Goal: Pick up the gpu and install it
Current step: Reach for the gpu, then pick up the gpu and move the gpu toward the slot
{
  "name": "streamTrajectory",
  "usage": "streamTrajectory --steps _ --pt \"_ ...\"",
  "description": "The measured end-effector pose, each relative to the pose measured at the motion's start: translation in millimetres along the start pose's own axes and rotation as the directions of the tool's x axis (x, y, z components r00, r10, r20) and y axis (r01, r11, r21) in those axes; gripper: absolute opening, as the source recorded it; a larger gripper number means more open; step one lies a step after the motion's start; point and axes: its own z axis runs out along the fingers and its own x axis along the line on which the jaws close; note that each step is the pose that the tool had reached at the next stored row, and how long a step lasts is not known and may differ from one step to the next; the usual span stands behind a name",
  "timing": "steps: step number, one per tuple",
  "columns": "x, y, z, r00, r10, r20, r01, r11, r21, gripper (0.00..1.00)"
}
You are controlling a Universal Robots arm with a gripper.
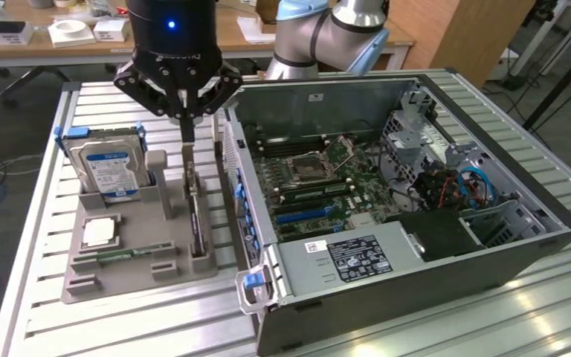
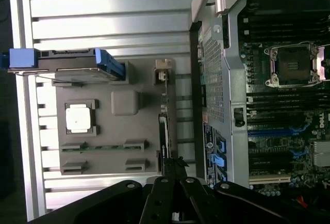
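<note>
While the gpu stands edge-on in its grey holder on the bench, the gripper has its fingers closed and empty above it, so gripping, lifting and installing into the open computer case remain.

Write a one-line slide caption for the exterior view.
The gripper shut and empty above the gpu, which stands in the tray beside the open case.
</note>
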Motion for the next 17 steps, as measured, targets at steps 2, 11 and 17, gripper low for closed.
streamTrajectory --steps 2,11,17 --pt "0.2 0.0 0.0 1.0000 0.000 0.0000 0.000 1.0000 0.0000 0.10" --pt "0.3 0.0 0.0 1.0000 0.000 0.0000 0.000 1.0000 0.0000 0.10" --pt "0.3 0.0 0.0 1.0000 0.000 0.0000 0.000 1.0000 0.0000 0.16"
